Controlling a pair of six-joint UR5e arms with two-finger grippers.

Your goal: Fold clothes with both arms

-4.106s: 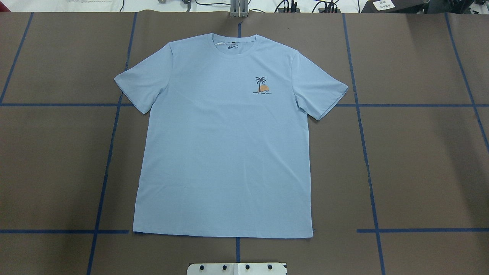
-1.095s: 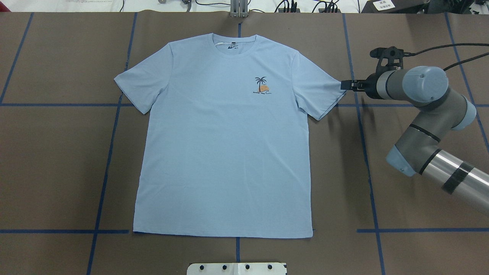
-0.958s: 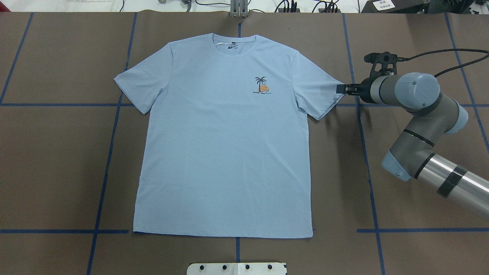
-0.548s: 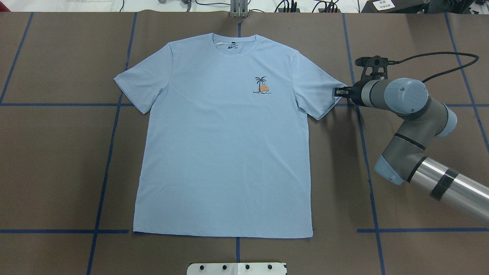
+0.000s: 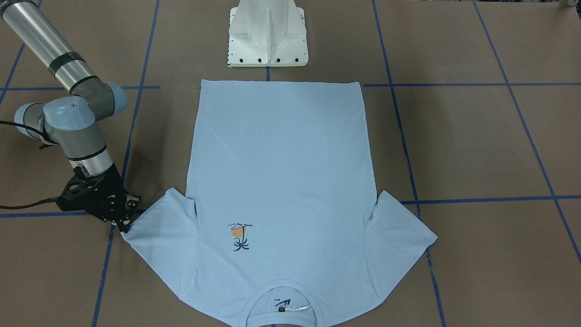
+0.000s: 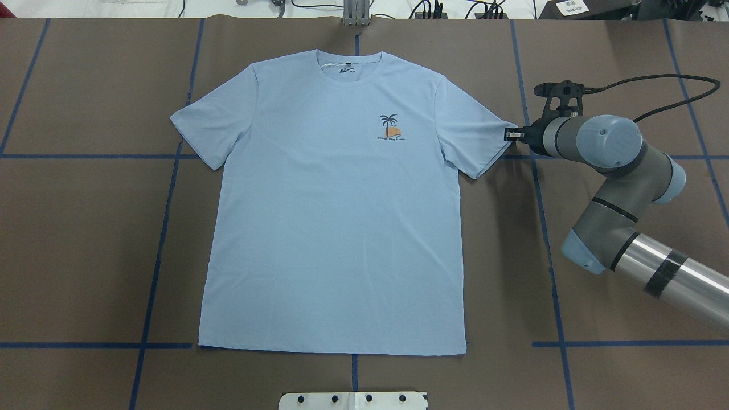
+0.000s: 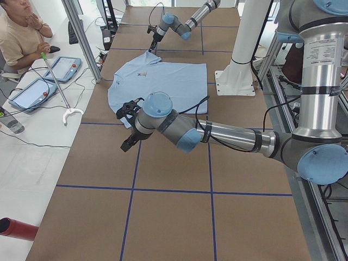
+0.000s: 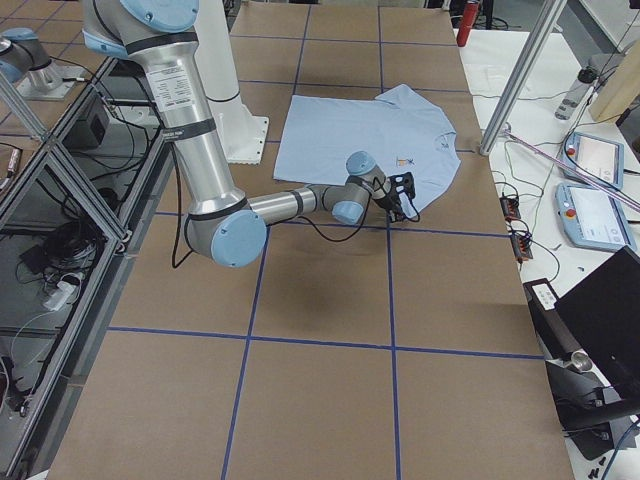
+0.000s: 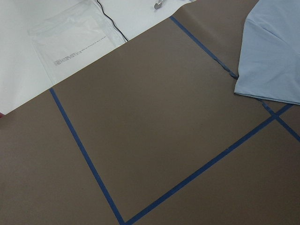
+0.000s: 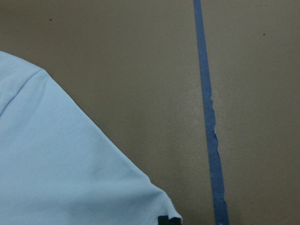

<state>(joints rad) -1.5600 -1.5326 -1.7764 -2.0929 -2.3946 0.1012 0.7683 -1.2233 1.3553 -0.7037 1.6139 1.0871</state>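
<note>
While the shirt [image 6: 336, 216] lies flat on the table [image 6: 85, 256], I see my right tool [image 6: 508, 135] touching its sleeve corner and left tool [image 7: 126, 145] hovering near the other sleeve, can't tell either's grip.

Blue tape lines [image 6: 85, 345] crossed the brown table [image 6: 74, 250]; an operator [image 7: 19, 35] was near two tablets [image 7: 64, 68]
</note>
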